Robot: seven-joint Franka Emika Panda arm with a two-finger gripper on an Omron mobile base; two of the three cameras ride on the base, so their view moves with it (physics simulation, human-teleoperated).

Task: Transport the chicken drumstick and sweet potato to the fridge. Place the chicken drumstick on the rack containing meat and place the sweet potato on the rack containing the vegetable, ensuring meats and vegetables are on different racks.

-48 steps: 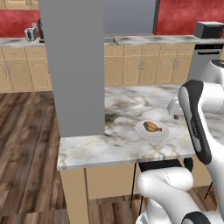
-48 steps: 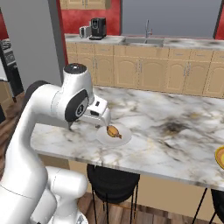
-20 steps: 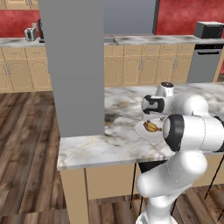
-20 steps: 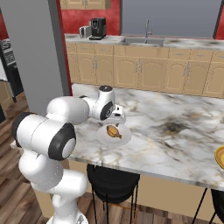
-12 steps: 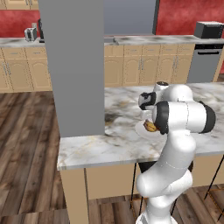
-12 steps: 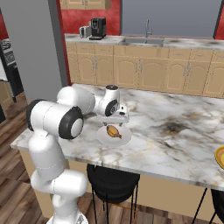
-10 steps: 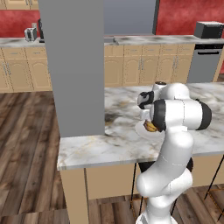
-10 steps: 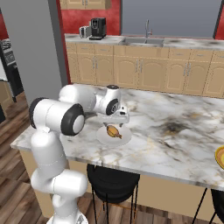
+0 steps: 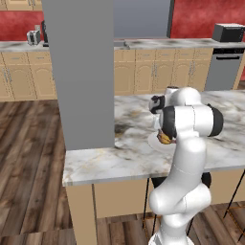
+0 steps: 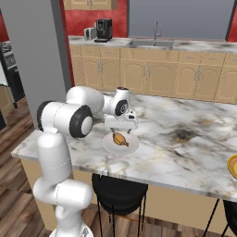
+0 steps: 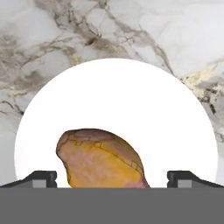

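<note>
You're on the first pick: on the marbled grey-white island counter (image 10: 194, 157) sits a round white plate (image 10: 110, 146), with the golden-orange lumpy chicken drumstick (image 10: 121, 138) lying on it. The two-finger gripper (image 10: 121, 129) hangs right over the plate, jaws spread wide and empty. Next, I'd drop straight down and close; no readable labels anywhere.

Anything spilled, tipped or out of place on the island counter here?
Nothing stands out. The chicken drumstick lies whole on a white plate on the marble counter, no spill around it. The open gripper hangs just above, fingertips either side of the drumstick.
</note>
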